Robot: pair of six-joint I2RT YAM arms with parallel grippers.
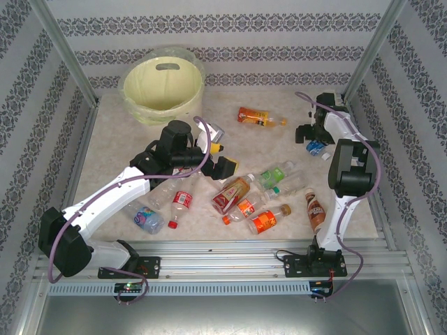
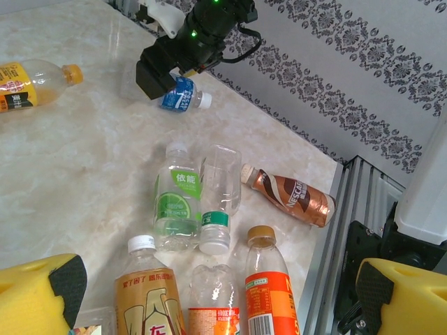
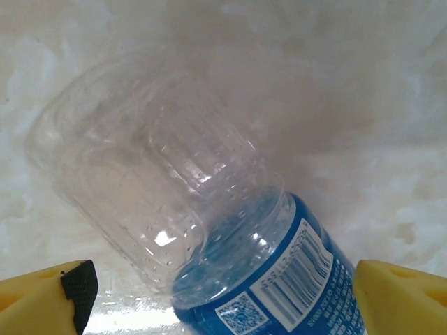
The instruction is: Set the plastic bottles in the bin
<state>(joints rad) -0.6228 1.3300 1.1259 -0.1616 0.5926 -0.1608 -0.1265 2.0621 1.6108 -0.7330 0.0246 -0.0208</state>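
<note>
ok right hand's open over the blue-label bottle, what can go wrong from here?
1. The blue-label bottle lies skewed between the right hand's open pads; its smooth clear body could squirt out or crush on closing.
2. The bin sits in the far left corner, and the left arm reaches across the middle, so the carry may clash with it.
3. The bottle lies near the right wall; a nudge could jam it there.

1 pale-yellow bin (image 1: 150, 112). At least 10 plastic bottles (image 1: 260, 117): 3 with orange labels, 2 with blue, 1 green, 1 red, 1 brown, 1 tan, and 1 clear with a green label band.
</note>
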